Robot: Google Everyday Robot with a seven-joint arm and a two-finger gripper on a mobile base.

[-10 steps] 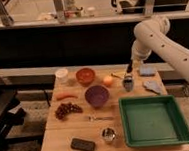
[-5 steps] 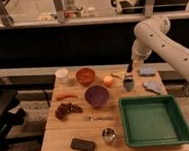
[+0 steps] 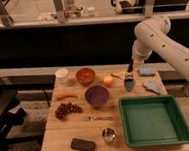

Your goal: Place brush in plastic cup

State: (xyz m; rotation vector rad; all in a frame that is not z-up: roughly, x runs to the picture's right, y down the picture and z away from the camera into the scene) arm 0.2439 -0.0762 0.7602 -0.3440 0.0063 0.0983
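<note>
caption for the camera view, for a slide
Robot gripper poised directly over the plastic cup on a cluttered wooden table beside a green tray.

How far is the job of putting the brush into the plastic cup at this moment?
The claw hangs just above the plastic cup at the table's far right. The brush seems to stand in or just over the cup; I cannot tell if it is released. Left: let go and lift away.

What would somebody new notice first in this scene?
Probably the big white robot arm reaching in from the right, its end effector right above the plastic cup at the table's far right. Next, the green tray at the near right and the purple bowl mid-table.
</note>
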